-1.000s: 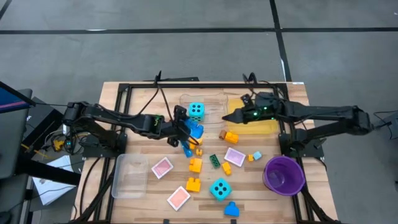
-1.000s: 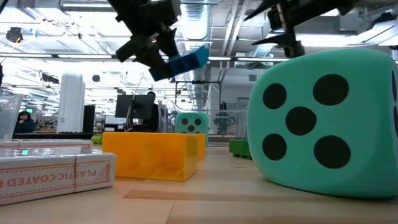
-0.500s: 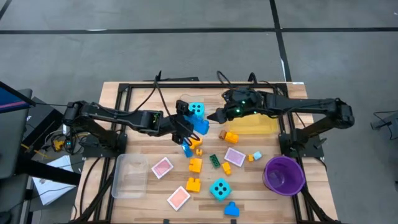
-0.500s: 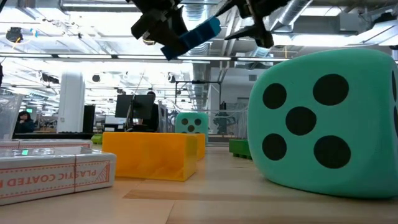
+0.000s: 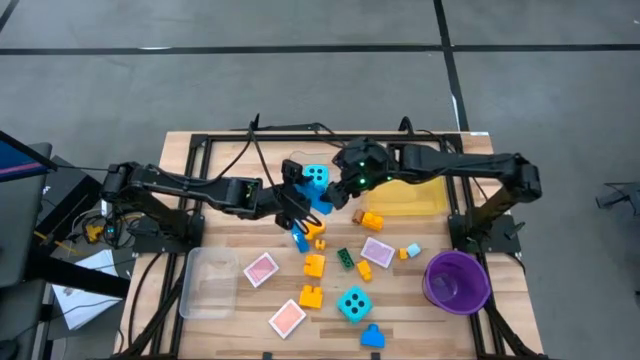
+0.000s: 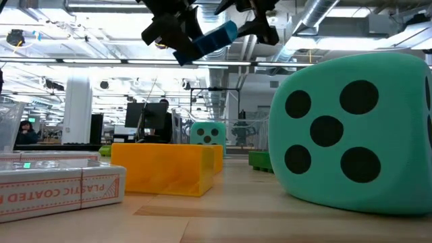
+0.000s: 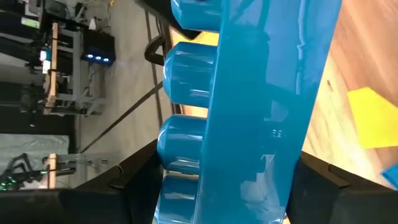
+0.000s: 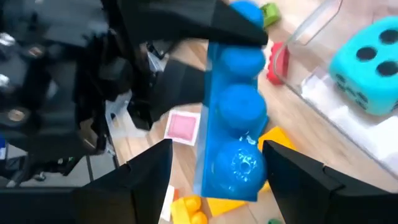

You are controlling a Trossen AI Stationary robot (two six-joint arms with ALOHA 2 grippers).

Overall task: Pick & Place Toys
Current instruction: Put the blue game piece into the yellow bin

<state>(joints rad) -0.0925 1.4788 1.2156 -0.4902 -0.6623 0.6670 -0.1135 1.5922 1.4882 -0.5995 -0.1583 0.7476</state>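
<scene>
In the low view, a flat white box (image 6: 61, 183) lying at the near left of the wooden table carries red capital lettering that reads "PLASTIC COATED" along its side. No other wording, number or sign can be read in any view.

Bright overhead light, soft shadows, blurred wrist views

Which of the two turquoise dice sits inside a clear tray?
The far turquoise die, by the grippers, sits inside the clear tray at the table's back. The other die rests on bare wood near the front edge, among loose bricks.
</scene>
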